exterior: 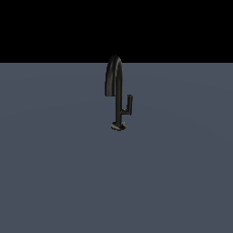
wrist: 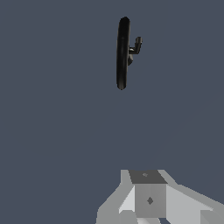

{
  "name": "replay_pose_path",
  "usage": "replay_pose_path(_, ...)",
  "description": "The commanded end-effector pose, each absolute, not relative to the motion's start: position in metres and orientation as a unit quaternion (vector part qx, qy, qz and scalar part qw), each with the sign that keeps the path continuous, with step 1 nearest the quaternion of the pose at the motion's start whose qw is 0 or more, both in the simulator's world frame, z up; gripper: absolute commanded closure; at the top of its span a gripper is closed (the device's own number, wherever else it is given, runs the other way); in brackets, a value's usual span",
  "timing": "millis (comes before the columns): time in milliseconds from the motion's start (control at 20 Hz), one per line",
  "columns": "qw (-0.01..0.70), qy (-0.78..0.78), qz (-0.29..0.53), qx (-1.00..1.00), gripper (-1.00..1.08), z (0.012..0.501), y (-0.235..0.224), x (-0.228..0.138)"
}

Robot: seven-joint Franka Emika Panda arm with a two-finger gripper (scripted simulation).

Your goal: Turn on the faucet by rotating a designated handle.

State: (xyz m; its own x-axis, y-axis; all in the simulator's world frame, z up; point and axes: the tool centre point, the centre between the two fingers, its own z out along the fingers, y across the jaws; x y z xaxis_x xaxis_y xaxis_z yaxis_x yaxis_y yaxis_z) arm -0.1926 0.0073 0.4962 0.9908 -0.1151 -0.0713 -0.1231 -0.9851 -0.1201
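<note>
One faucet (exterior: 116, 91) presents its handle (exterior: 129, 103) clear of the spout for you; gripper (wrist: 148, 199) well apart, its grip state undeterminable.

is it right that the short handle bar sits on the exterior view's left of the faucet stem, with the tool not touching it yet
Not quite. In the exterior view the handle stands on the right of the faucet stem, not the left. The rest holds: the tool is clear of it.

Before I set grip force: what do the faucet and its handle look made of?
Faucet: uniform black with a faint sheen along the arch, possibly coated metal; a render, so uncertain. Handle: same dark finish, likely the same material.
</note>
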Motion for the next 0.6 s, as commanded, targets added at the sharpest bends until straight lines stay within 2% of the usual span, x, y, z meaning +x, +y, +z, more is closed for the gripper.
replay_pose_path(0,0.079,0.078,0.048,-0.993,1.08,0.493,0.007,-0.178)
replay_pose_path(550,0.158,0.163,0.120,-0.967,1.08,0.472,0.000,-0.110)
